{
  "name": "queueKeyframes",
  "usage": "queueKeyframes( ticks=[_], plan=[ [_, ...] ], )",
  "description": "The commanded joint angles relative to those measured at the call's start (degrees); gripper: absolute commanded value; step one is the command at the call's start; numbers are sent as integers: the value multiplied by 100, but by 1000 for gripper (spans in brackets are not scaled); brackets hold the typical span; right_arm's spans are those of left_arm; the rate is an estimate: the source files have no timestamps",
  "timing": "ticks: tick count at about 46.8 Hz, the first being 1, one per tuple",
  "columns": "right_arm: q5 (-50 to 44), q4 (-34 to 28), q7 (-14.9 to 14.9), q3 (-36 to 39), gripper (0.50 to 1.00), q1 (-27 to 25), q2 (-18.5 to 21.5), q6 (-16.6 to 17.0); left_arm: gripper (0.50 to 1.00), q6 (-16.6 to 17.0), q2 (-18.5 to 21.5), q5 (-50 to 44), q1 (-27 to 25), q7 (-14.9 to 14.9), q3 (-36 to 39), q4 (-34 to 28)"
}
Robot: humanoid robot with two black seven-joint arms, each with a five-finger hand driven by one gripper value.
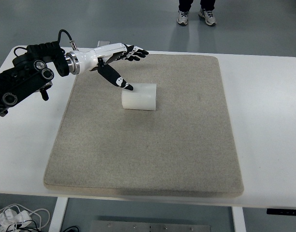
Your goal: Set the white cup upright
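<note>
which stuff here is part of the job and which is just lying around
Part of the job:
- white cup, lying on its side on the mat
- left hand, fingers spread, holding nothing

Just there:
- grey mat
- white table
- person's shoes at the top
- cables on the floor

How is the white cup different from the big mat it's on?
The white cup is small, round and ribbed, lying tipped on its side; the mat is big, flat and spread across the table. The cup is bright white, while the mat is speckled beige-grey. The open left hand reaches beside the cup, over the mat. Both look pale.
</note>
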Motion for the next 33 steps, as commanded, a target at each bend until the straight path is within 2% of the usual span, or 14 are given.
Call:
queueKeyframes(
  ticks=[1, 11, 17, 24, 33],
  plan=[
    [0, 1, 0, 0, 952, 0, 0, 0, 990, 6, 55, 124, -7, 315, 2, -251],
    [0, 1, 0, 0, 952, 0, 0, 0, 990, -82, 170, 133, -51, 992, 2, -770],
    [0, 1, 0, 0, 952, 0, 0, 0, 990, -214, 222, 133, -86, 1264, 37, -1016],
    [0, 1, 0, 0, 952, 0, 0, 0, 990, -284, 258, 159, -270, 1370, 283, -1104],
    [0, 1, 0, 0, 952, 0, 0, 0, 984, -179, 196, 212, -508, 1449, 705, -1096]
  ],
)
